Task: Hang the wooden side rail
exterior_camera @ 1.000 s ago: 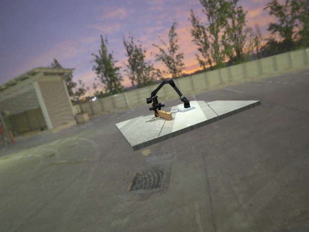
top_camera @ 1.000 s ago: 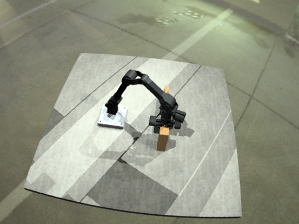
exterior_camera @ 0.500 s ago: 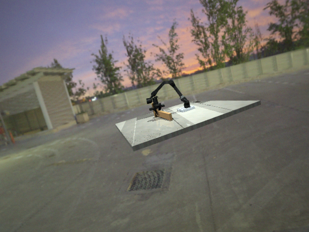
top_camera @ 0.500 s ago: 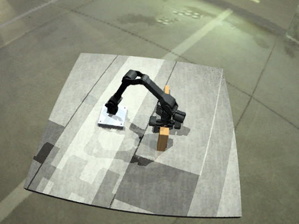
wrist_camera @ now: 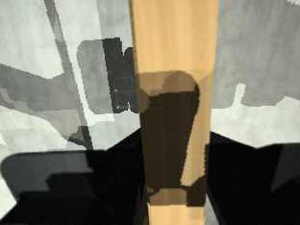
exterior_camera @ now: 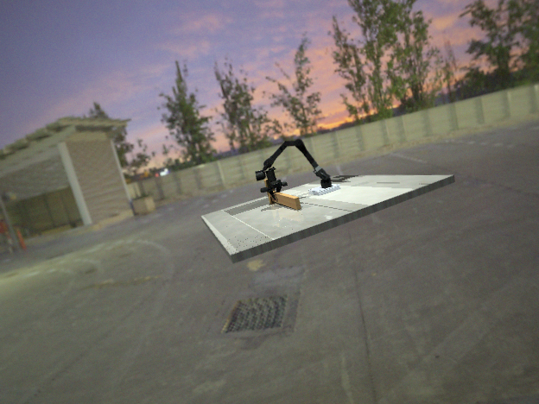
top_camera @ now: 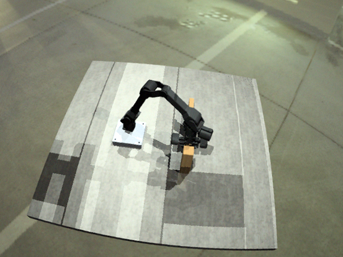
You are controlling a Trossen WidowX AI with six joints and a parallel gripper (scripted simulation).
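The wooden side rail [top_camera: 191,103] [exterior_camera: 288,200] [wrist_camera: 175,38] is light orange-brown and stands on its narrow edge. In the wrist view it runs between both fingers. My gripper [top_camera: 189,141] [exterior_camera: 273,194] [wrist_camera: 167,129] is shut on the rail near its post end. The rail's far end is low at the table top; whether it touches cannot be told. The headboard post [top_camera: 187,160] [exterior_camera: 266,184] stands upright just beyond the gripper, partly hidden by it in the exterior view. The hooks, slot and pins are hidden, so whether the hooks sit on the pins cannot be told.
The arm's white base plate [top_camera: 130,137] [exterior_camera: 320,190] is bolted to the table [top_camera: 256,194] [exterior_camera: 244,225], to the left of the rail in the top view. The arm arches over from it to the rail. Patchy shadows cross the table top.
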